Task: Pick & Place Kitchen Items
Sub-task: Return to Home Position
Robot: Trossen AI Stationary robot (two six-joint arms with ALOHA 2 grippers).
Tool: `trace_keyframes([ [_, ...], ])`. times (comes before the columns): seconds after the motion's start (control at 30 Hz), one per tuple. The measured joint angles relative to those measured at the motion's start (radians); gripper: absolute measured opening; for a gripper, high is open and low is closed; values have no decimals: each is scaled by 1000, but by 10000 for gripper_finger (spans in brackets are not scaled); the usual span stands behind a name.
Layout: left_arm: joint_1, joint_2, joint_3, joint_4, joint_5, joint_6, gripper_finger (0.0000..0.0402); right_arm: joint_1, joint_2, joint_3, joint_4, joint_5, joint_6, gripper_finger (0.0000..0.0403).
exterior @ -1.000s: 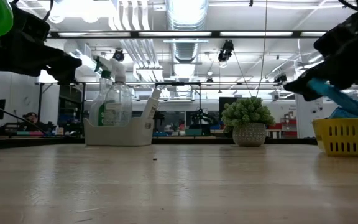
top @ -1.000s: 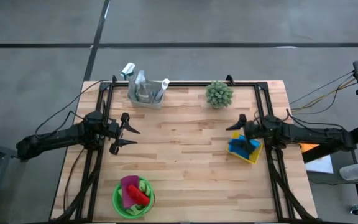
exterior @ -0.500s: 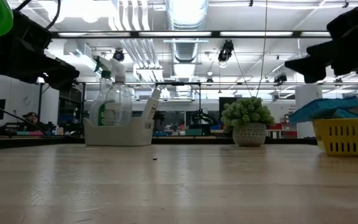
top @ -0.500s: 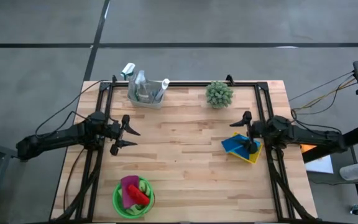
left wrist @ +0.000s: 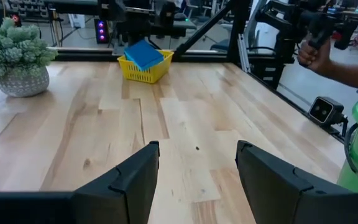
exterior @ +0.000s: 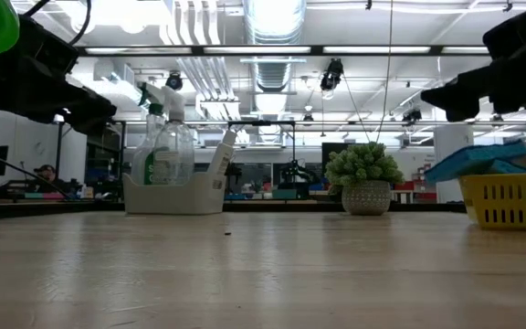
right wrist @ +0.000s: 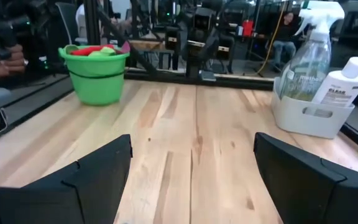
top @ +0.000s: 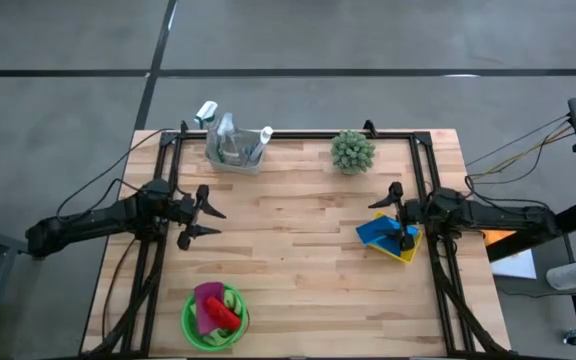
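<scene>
Two arms reach in from the sides, seen from above. The left gripper (top: pixel 208 217) hangs left of centre with its fingers apart. The right gripper (top: pixel 396 214), also spread, is over the yellow basket (top: pixel 408 252) of blue sponges (top: pixel 373 232).

At table height, spray bottles (exterior: pixel 164 151) and a white bottle (exterior: pixel 222 155) stand in the grey bin (exterior: pixel 173 195).

From the left wrist, a sponge tops the basket.

From the right wrist, cloths (right wrist: pixel 107 51) fill the green bucket (right wrist: pixel 95 81).

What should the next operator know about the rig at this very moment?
Left gripper: fingers open, empty, above the table's left side.
Right gripper: fingers open, empty, above the yellow basket.
Blue sponges lie in that basket; spray bottles and white bottle stand in the grey bin; cloths and red item are in the green bucket.
Done: sorting, as far as visible.
Left: both arms go home.
</scene>
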State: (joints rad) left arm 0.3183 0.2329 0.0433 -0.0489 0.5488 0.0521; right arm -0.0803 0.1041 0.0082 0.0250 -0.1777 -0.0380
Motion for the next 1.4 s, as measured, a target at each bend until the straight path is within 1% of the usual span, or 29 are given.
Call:
trace_keyframes([
  [0.1,0,0,0,0,27,29,219,0,7,0,0,0,1,334],
  [0.17,0,-1,0,0,69,76,219,0,-3,0,0,0,2,334],
  [0.23,0,-2,0,1,79,90,219,0,-21,0,0,-1,6,334],
  [0.33,0,-2,0,4,49,68,219,0,-52,0,-1,-1,7,334],
  [0.5,0,-2,0,7,45,57,219,0,-101,0,-2,-3,7,334],
  [0.63,0,-2,-1,17,36,45,219,1,-100,3,-9,-9,7,334],
  [0.83,0,-2,-1,24,-43,49,219,1,-100,5,-11,-9,51,334],
  [0.97,0,-2,-1,6,-45,49,219,1,-100,6,-12,-10,85,334],
  [1.4,0,-2,-1,1,-45,50,219,1,-100,11,-5,-16,87,334],
])
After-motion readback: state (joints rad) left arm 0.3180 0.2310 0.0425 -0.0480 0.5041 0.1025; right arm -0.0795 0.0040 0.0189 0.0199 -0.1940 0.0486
